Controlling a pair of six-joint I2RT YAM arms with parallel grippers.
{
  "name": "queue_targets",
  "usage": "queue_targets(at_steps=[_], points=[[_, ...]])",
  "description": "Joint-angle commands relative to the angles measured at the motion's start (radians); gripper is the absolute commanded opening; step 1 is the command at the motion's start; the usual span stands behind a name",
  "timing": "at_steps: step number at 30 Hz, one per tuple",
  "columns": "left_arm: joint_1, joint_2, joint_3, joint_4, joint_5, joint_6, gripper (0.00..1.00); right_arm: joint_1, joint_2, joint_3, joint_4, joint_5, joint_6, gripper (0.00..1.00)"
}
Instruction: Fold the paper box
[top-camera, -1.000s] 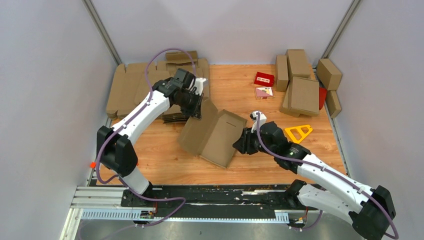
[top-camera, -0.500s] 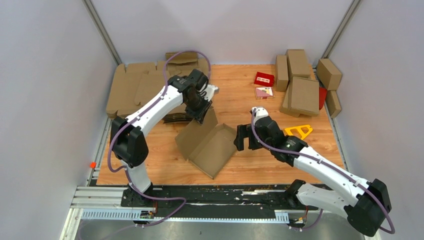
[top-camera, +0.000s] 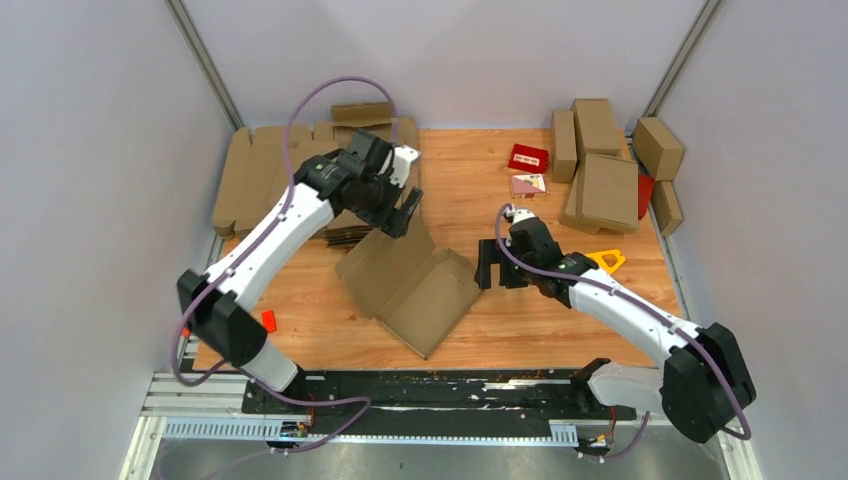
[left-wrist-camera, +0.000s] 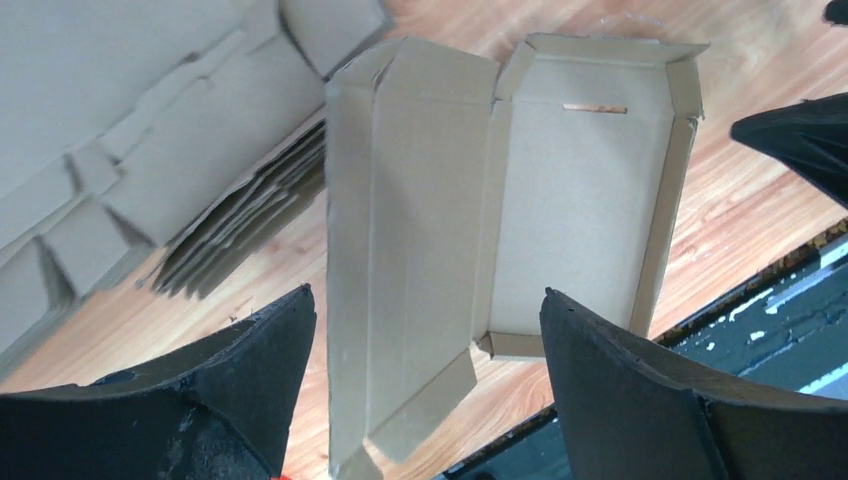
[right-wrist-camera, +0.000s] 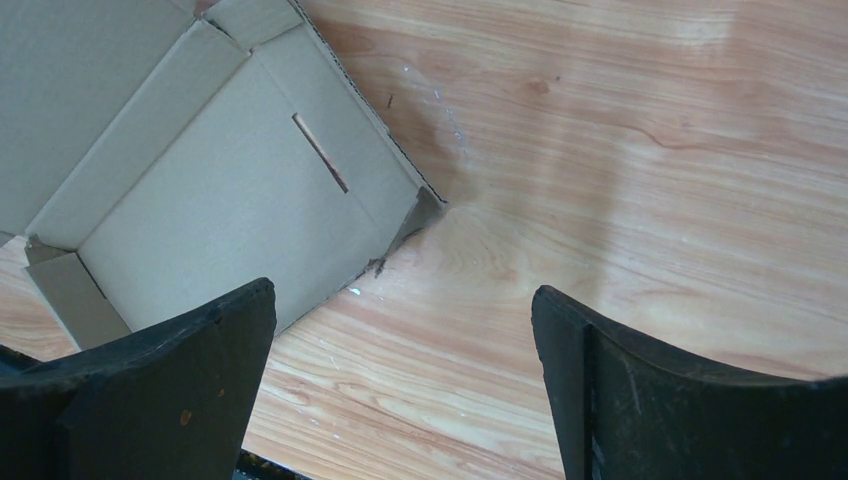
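Change: both grippers have let go and the paper box (top-camera: 410, 285) has sagged open.
Meaning: no fold is locked, so it probably needs regrasping.
Left gripper (top-camera: 402, 214): spread wide, empty, above the box's far edge.
Right gripper (top-camera: 487, 272): spread wide, empty, beside its right corner.
Place: middle of the counter (top-camera: 480, 180).
Material: matte brown corrugated card, creased panels, one slot, low side flaps.

**Setting:** robotics lab test cell.

**Evidence:**
- Plain pale partition walls (top-camera: 90, 150) close in the left, back and right of the top view.
- Bare metal corner posts (top-camera: 203, 60) join the walls at upper left and upper right.
- A wood-grain tabletop (top-camera: 520, 325) fills mid-frame.
- An aluminium rail (top-camera: 200, 398) runs along the bottom edge.
- Mounted beside the rail are a white-and-black left arm (top-camera: 270, 235) and right arm (top-camera: 630, 315).

**Stock on the table:**
- Pile of flat cardboard blanks (top-camera: 255, 175), upper left.
- Made-up brown boxes (top-camera: 608, 188), upper right.
- Small red carton (top-camera: 528, 157), just left of the boxes.
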Motion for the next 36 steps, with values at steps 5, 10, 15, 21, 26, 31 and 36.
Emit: queue_targets(at_steps=[5,10,15,21,26,31,36], points=[[0.009,-0.404,-0.329,0.24,-0.266,-0.187,1.0,0.0,0.188,0.182,0.027,0.017,-0.083,0.98],[0.016,-0.618,-0.596,0.318,-0.3,-0.387,1.0,0.0,0.3,0.239,0.06,0.052,-0.095,0.94],[0.015,-0.729,-0.753,0.33,-0.168,-0.588,0.96,0.001,0.41,0.298,0.085,0.047,-0.157,0.74],[0.014,-0.835,-0.889,0.341,-0.076,-0.71,0.88,0.013,0.519,0.34,0.106,0.039,-0.215,0.6],[0.014,-0.869,-0.932,0.321,-0.084,-0.712,0.88,0.026,0.56,0.355,0.107,0.009,-0.225,0.36],[0.014,-0.851,-0.972,0.372,-0.046,-0.72,0.88,0.028,0.513,0.321,0.08,0.025,-0.206,0.04],[0.014,-0.84,-1.039,0.466,-0.013,-0.76,0.86,0.029,0.398,0.218,0.038,0.121,-0.138,0.0]])
